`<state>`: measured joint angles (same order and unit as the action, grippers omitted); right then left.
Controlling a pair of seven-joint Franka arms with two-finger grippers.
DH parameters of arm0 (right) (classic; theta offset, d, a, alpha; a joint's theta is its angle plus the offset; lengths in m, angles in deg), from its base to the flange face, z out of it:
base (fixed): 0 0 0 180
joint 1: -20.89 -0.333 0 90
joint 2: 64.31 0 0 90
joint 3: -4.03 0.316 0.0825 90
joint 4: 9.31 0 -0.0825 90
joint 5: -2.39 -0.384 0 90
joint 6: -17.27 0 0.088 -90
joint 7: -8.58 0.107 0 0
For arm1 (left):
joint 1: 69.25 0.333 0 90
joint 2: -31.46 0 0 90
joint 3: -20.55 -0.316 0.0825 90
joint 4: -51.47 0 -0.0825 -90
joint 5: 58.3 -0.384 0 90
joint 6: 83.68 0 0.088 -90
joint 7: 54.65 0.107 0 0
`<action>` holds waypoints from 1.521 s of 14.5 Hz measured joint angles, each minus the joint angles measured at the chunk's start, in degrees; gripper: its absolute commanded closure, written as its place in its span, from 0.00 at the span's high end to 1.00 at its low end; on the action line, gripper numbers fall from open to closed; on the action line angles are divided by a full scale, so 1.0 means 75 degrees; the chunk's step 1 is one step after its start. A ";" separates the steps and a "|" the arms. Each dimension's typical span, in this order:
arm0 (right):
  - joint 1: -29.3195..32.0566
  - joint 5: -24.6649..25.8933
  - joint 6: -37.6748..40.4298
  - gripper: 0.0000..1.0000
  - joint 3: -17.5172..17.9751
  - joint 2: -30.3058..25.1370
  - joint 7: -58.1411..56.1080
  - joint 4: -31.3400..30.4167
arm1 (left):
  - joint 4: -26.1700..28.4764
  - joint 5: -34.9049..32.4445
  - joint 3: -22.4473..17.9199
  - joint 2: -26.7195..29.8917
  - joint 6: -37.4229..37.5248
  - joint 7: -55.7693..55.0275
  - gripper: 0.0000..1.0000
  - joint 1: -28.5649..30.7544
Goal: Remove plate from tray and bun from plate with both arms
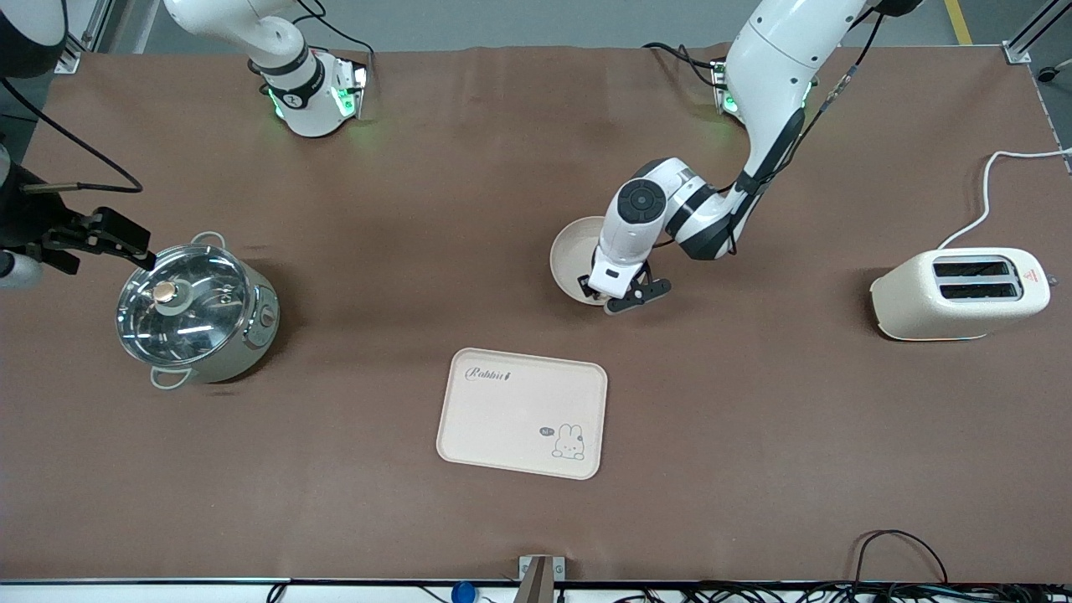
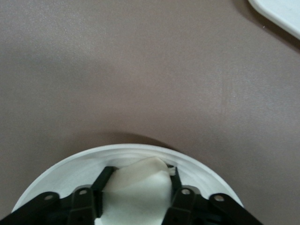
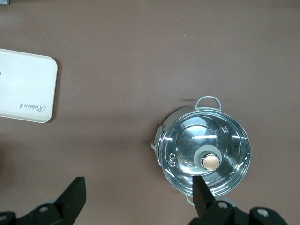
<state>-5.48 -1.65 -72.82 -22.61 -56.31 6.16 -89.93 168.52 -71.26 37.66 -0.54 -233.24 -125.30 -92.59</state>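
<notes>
The round cream plate (image 1: 572,251) lies on the brown table, farther from the front camera than the tray. My left gripper (image 1: 605,295) reaches down into the plate. In the left wrist view its black fingers (image 2: 105,177) press both sides of the pale bun (image 2: 138,190), inside the plate's rim (image 2: 140,152). The bun is hidden under the hand in the front view. My right gripper (image 1: 134,247) hangs open and empty at the right arm's end of the table, beside the steel pot (image 1: 197,314). The right wrist view shows the right gripper (image 3: 138,197) wide apart above the table.
The rectangular cream tray (image 1: 519,414) with the rabbit drawing lies nearer the front camera than the plate; it also shows in the left wrist view (image 2: 281,11) and in the right wrist view (image 3: 23,84). The pot (image 3: 204,154) has a glass lid. A cream toaster (image 1: 963,293) stands at the left arm's end.
</notes>
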 measured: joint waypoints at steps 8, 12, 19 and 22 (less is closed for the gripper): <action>0.2874 0.0723 0.0005 1.00 0.3378 -0.0004 0.0028 0.0122 | -0.0753 0.0000 0.0009 0.0509 0.2146 -0.0019 0.41 0.0188; 0.2930 0.0739 0.0012 1.00 0.3378 -0.0005 0.0030 0.0180 | -0.0995 0.0000 0.0032 0.1016 0.3274 0.0935 0.42 0.1278; 0.2988 0.0739 0.0015 1.00 0.3377 -0.0019 0.0030 0.0206 | -0.0615 -0.0190 0.0131 0.0702 0.1997 0.6006 0.43 0.5329; 0.2990 0.0740 0.0033 1.00 0.3376 -0.0062 0.0031 0.0216 | -0.0884 -0.0202 0.0234 -0.0112 0.1093 0.6260 0.43 0.5366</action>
<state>16.94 3.89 -72.57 2.71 -56.77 6.39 -88.31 161.89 -72.78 39.42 -1.38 -225.04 -78.35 -52.34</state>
